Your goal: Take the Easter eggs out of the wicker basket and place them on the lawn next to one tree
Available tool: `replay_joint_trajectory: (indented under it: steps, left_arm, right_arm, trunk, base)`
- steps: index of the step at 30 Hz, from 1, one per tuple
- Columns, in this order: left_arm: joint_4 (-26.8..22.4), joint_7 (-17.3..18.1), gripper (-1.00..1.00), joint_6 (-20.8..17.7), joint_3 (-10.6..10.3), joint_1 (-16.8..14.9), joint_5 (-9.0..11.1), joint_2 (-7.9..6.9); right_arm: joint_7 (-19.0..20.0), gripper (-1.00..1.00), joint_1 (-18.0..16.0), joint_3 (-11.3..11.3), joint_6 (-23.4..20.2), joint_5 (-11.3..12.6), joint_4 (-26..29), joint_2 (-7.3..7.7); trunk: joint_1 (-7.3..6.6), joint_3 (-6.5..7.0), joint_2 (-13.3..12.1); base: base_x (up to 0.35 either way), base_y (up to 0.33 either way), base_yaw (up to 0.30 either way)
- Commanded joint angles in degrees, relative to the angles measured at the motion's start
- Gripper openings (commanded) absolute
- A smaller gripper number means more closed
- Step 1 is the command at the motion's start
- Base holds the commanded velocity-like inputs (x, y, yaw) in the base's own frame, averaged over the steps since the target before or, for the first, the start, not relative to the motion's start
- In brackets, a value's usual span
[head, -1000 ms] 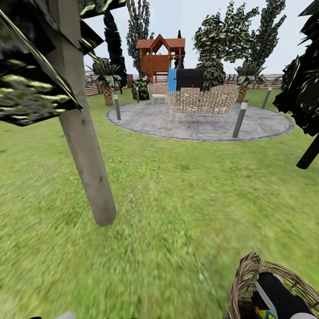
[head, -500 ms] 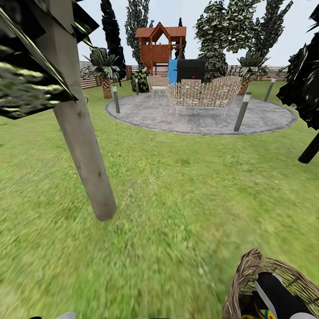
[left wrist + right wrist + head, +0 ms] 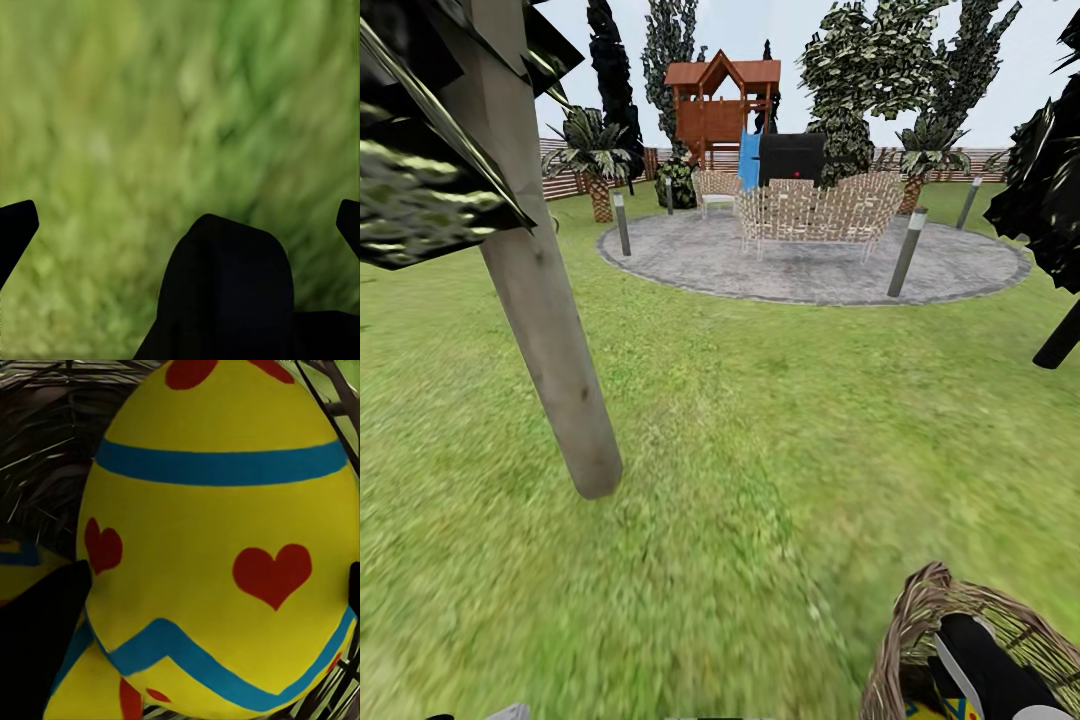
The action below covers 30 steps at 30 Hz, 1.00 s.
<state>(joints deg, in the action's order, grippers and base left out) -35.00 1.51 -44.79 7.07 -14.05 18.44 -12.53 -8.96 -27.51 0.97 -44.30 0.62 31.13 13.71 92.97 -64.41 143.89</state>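
Wicker basket sits on lawn at head view's lower right, right arm reaching down into it. Right gripper is in the basket, fingers either side of a yellow egg with blue bands and red hearts; a firm grasp can't be told. Another egg lies beside. Left gripper spread wide, empty, over grass. Tree stands nearby on the left.

1 wicker basket, 2 Easter eggs seen inside basket, big one plus part of 2nd, 1 pale tree left of basket, 4 posts beyond.
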Motion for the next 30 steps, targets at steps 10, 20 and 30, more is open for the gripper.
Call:
replay_joint_trajectory:
  steps: [10, 20, 30]
  left_arm:
    - [-0.07, 0.16, 1.0, -0.33, 0.14, -0.01, -0.06, -0.04]
    - [-0.07, 0.16, 1.0, -0.31, 0.16, -0.01, -0.07, 0.02]
    - [-0.07, 0.16, 1.0, -0.31, 0.13, -0.01, -0.07, 0.05]
  right_arm:
    - [-0.18, -1.0, 0.0, 0.19, -0.2, 0.17, -0.02, -0.32]
    - [-0.18, -1.0, 0.0, 0.29, -0.25, 0.17, -0.04, -0.35]
    - [-0.11, -1.0, 0.0, 0.46, 0.01, 0.11, -0.36, -0.43]
  trunk:
    - [-0.01, -0.05, 0.02]
    - [-0.01, -0.05, 0.02]
    - [-0.01, -0.05, 0.02]
  base:
    - [0.0, 0.0, 0.0]
    - [0.0, 0.0, 0.0]
    - [0.0, 0.0, 0.0]
